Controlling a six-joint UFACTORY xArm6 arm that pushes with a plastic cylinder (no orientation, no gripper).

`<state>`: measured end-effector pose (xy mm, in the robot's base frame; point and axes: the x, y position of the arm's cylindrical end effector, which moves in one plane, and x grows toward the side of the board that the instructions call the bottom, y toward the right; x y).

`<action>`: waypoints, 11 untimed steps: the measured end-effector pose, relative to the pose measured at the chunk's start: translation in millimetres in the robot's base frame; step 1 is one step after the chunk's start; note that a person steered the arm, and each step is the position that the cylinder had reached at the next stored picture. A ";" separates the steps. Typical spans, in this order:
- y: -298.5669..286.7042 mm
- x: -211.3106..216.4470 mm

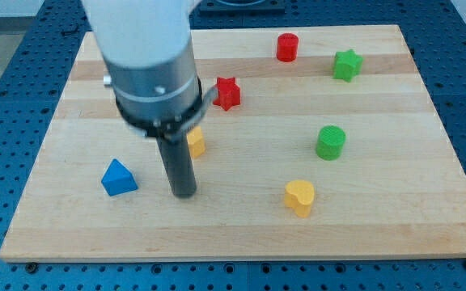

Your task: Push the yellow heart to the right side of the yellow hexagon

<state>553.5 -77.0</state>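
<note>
Seven blocks on your wood board (241, 234). Blue triangle (119, 178) just left of my tip (184, 194); no gripper, plain rod, holds nothing. Yellow hexagon (196, 143) close up-right, part hidden behind rod. Yellow heart (299, 197) well right, apart from tip.

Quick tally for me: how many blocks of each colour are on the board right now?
Red: 2, cylinder and star
Green: 2, star and cylinder
Yellow: 2, heart and hexagon, partly hidden behind the rod
Blue: 1, triangle
Total: 7
</note>
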 end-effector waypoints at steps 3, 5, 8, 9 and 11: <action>113.6 56.4; 175.2 46.7; 146.5 10.8; 123.7 10.8; 86.5 10.8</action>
